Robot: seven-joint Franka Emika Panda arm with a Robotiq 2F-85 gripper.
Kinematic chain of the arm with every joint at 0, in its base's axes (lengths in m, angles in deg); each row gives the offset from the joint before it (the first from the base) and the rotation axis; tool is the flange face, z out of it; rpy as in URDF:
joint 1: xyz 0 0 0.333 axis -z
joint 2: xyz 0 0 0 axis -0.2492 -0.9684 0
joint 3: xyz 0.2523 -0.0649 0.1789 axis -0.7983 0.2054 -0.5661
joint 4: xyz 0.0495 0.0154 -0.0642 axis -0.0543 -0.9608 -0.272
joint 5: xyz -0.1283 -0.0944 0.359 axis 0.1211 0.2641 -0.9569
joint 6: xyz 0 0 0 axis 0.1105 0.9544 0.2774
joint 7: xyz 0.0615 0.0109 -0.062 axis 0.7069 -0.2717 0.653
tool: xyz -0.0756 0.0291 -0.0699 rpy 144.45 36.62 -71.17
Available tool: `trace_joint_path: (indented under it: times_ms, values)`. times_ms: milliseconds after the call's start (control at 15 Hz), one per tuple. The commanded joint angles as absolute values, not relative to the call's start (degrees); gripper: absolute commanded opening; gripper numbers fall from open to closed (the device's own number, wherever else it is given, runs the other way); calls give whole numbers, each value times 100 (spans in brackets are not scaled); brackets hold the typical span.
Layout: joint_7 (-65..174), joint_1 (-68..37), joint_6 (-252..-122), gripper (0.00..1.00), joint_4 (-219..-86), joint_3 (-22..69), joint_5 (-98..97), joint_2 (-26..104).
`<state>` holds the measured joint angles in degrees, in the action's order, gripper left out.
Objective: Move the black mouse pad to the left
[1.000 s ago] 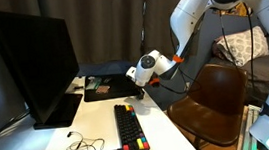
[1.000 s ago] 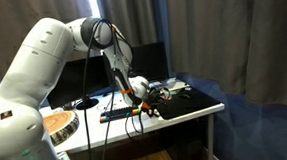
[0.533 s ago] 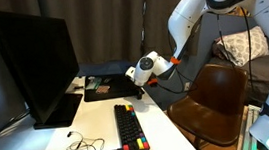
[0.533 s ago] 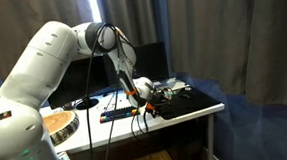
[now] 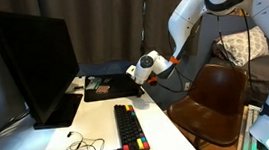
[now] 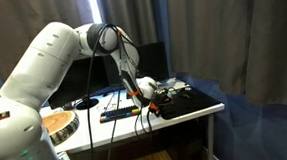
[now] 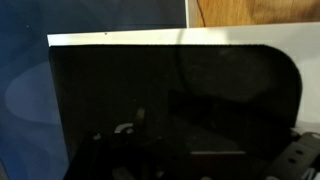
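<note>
The black mouse pad lies flat at the far end of the white table, beyond the keyboard. It also shows in an exterior view near the table's corner. In the wrist view the black mouse pad fills most of the picture. My gripper sits low at the pad's edge, also seen in an exterior view. In the wrist view its jaws are dark shapes against the pad, and they are open.
A big upright black monitor stands beside the pad. A narrow black keyboard with coloured keys lies in front. Small objects sit at the pad's monitor side. Cables lie near the front edge. A brown chair stands beside the table.
The arm's upper links have shifted slightly. The gripper stays at the pad's edge, and the pad looks unmoved.
</note>
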<state>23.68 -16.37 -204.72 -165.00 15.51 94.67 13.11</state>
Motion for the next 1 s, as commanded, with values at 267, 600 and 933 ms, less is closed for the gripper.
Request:
trace_joint_path:
  times_ms: [267,600,933]
  values:
    - [3984,-1326,-21213,100,-17065,1332,8467,1760]
    - [5662,-1266,-21244,100,-17706,1213,6862,2224]
    - [6010,-1272,-21282,100,-17756,1230,6674,2340]
